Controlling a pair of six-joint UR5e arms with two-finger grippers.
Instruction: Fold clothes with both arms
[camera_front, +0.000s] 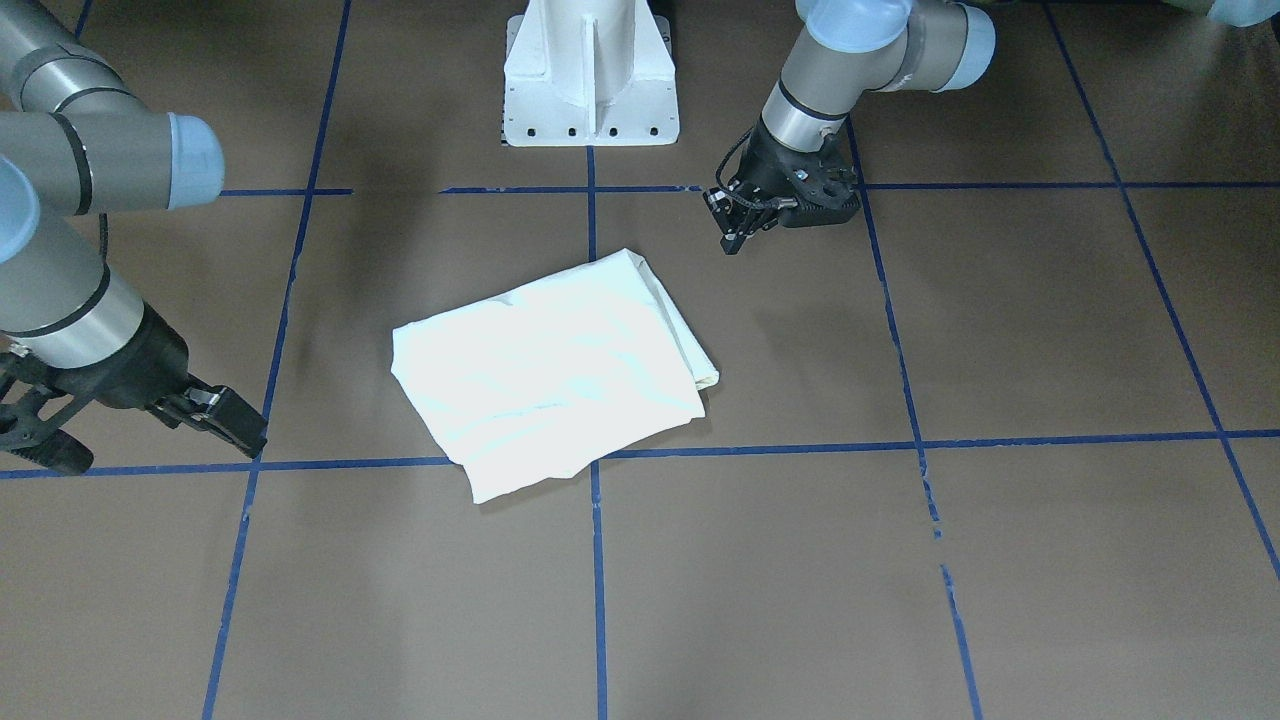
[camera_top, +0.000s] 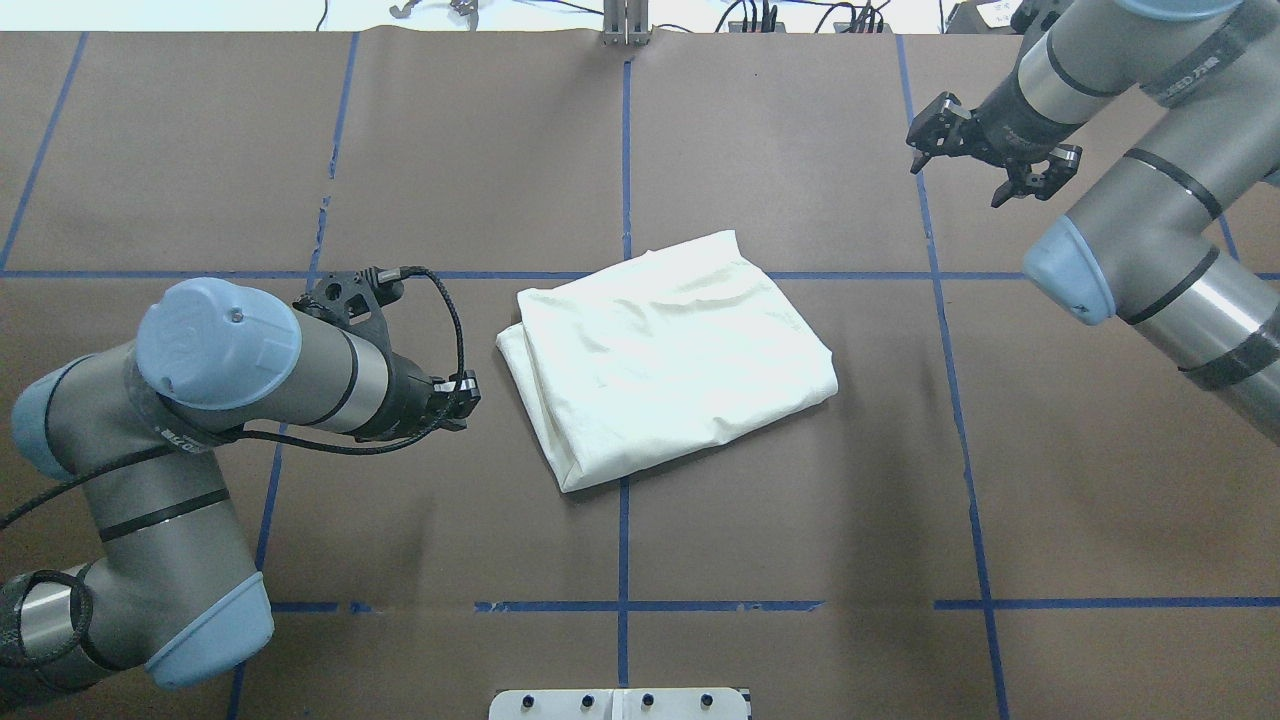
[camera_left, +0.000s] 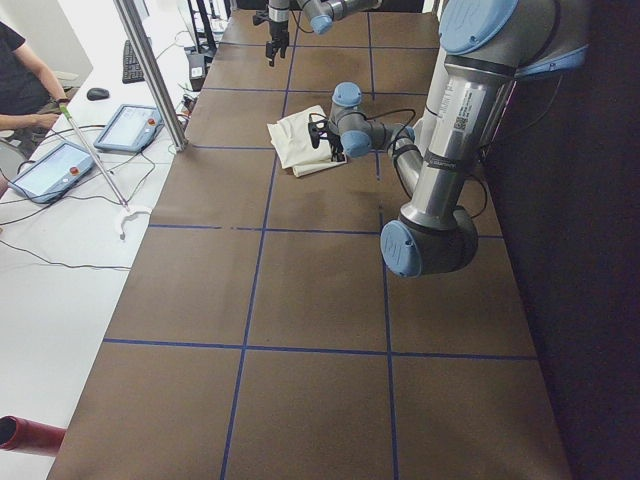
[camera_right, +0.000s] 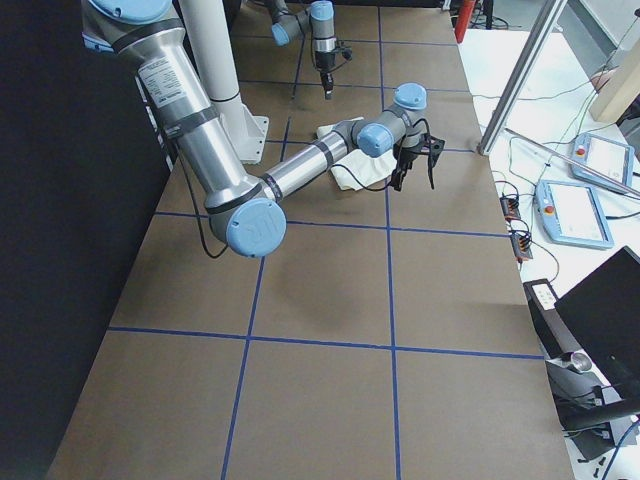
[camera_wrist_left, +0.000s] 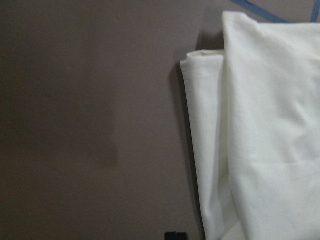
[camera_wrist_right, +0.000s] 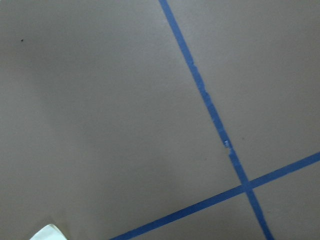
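- The shirt (camera_top: 670, 355) lies folded into a skewed rectangle at the middle of the table (camera_top: 800, 520), covering a crossing of the blue tape lines (camera_top: 624, 540). Only plain cream cloth shows, with layered fold edges along the side that faces the left arm.
- The left gripper (camera_top: 470, 394) sits just beside that layered edge, apart from it, its fingers pressed together on nothing.
- The right gripper (camera_top: 957, 185) hangs well apart from the shirt, near the far edge of the table, its fingers spread and empty.
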